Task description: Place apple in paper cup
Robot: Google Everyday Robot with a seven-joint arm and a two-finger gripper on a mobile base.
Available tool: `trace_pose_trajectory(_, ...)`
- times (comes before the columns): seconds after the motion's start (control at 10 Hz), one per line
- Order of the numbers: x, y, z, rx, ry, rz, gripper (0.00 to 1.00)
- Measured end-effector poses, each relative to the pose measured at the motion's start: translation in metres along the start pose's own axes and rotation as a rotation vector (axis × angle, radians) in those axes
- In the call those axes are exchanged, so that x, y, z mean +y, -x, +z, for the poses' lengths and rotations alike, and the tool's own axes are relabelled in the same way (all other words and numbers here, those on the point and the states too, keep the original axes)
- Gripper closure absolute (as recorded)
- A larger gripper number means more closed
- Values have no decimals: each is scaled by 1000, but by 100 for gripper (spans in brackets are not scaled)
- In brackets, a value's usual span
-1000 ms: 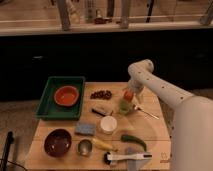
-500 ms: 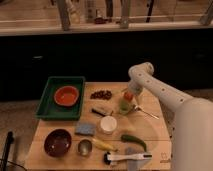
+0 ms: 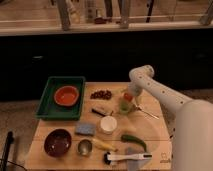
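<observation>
**A:** While the gripper (image 3: 129, 98) hangs low over the table (image 3: 156, 133), where does the apple sit?

**B:** Right at its tip. The apple (image 3: 128, 96) shows as a small red-orange spot against the gripper. The gripper is open, not clamped on it.

**A:** Which way does it point?

**B:** It reads as round, so no long axis shows, and I see no stem to give a direction.

**A:** What lies closest to the gripper after that?

**B:** A pale yellow-green item (image 3: 125, 106) sits just on its camera side, under the apple. A thin stick (image 3: 147, 114) slants away on the gripper's other flank, near but apart.

**A:** And the paper cup?

**B:** It is farther toward the camera and a little left of the gripper as the camera sees it. The paper cup (image 3: 108, 124) stands upright, its axis vertical and its pale mouth up, well apart from the apple. A small dark item (image 3: 100, 112) lies between the two.

**A:** Farther out still?

**B:** Beyond the cup are a blue sponge (image 3: 85, 128), a metal cup (image 3: 85, 147), a maroon bowl (image 3: 57, 142), a green vegetable (image 3: 133, 140) and a white brush (image 3: 127, 157). Level with the gripper to the left is a dark red cluster (image 3: 101, 94). Past that is a green tray (image 3: 47, 107) holding an orange bowl (image 3: 67, 95).

**A:** Any change from a second ago?

**B:** Very little. The bend of the arm (image 3: 141, 74) sits a touch lower. The gripper is at the same spot by the apple, and the cup has not moved.
</observation>
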Motion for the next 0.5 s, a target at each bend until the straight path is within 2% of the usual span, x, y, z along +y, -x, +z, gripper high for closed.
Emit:
trace_pose_trajectory(0.2, 2, -6, 4, 4, -11, 4, 37)
trace_pose_trajectory(0.5, 8, -13, 8, 5, -25, 7, 68)
